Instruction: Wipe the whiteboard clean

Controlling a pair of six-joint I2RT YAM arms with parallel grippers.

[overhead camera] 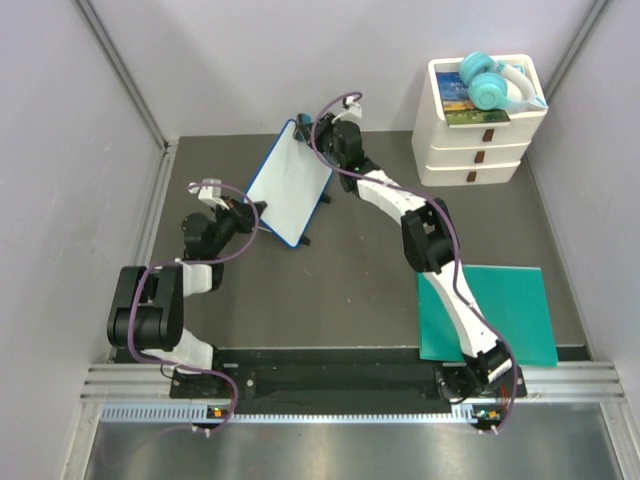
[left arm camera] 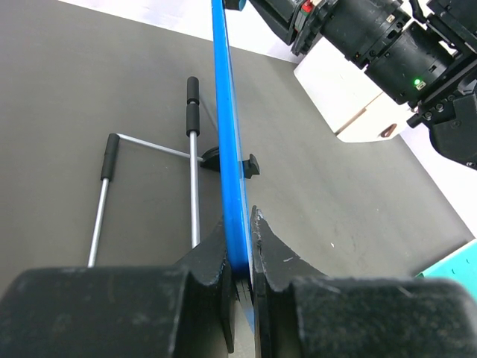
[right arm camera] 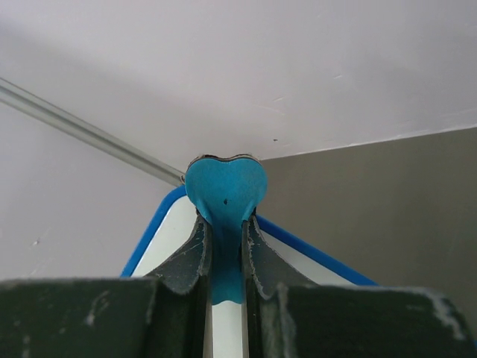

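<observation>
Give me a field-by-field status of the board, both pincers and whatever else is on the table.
whiteboard: tilted, not lying flat; face looks blank in the top view
left pincer: shut on the whiteboard's blue rim, at its near-left edge
right pincer: shut on a blue heart-shaped piece, at the board's far corner
wire stand: on the board's back side, black-tipped legs
teal mat: flat, near right
drawer unit: far right, headphones on top
</observation>
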